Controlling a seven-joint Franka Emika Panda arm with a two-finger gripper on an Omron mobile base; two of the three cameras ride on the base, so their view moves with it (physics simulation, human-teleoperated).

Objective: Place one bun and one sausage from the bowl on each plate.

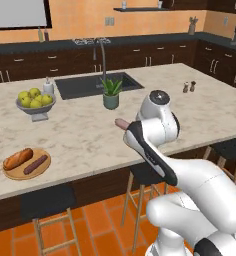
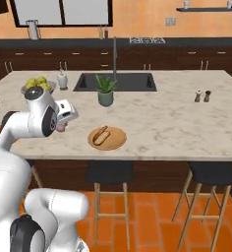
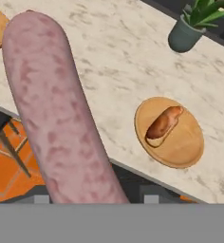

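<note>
sausage (image 3: 57,109) gripped, hand view | second plate (image 1: 26,164) full, left base view

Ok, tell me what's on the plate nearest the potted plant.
The plate holds one bun and no sausage. The plate surface under the bun is covered.

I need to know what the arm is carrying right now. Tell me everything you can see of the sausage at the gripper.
The sausage is a long, round-ended cylinder, mottled pinkish-brown, looking like uncooked meat. In the hand view it rises from between the gripper's tips at the bottom edge, so it seems held by one end, above the marble counter's edge. Its pink tip pokes out beside the arm in the left base view. It is in the air, short of the wooden plate that holds only a bun.
</note>
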